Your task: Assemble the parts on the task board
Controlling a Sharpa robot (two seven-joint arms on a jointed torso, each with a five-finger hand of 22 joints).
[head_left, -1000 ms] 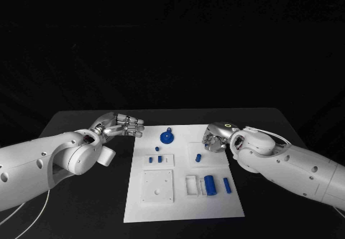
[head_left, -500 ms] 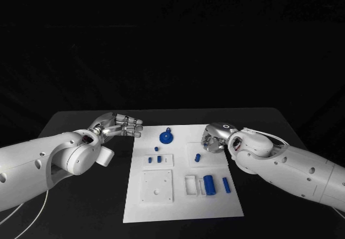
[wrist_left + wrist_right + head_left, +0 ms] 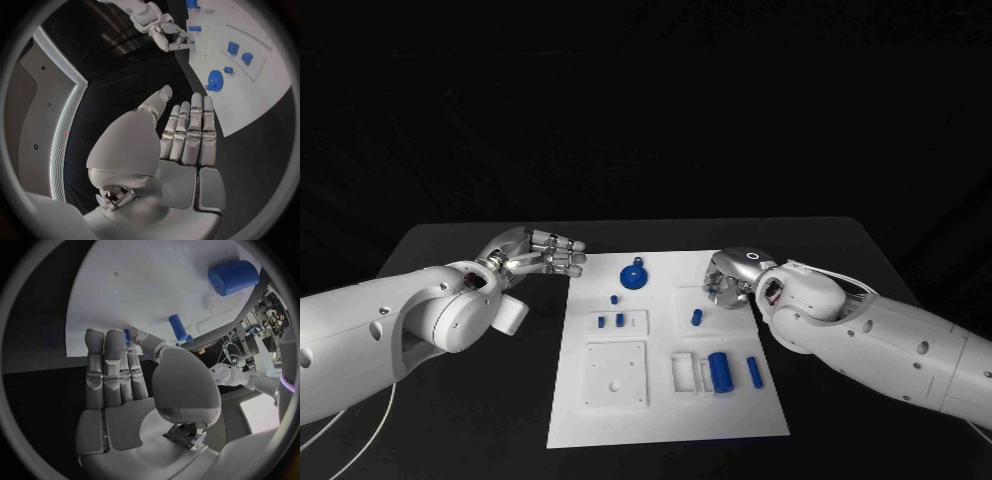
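Head view, right hand [image 3: 727, 283]: fingers curled, close together, holding nothing, over the board [image 3: 668, 425] near a small blue peg [image 3: 697, 317].
Left hand [image 3: 542, 251]: flat, holding nothing, off the board.
Risk: fingers may knock the peg over.

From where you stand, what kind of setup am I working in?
Likely a robotics lab test bench: a black table against a dark backdrop, a white task board with small blue parts laid out on it, and lab equipment glimpsed in the right wrist view.
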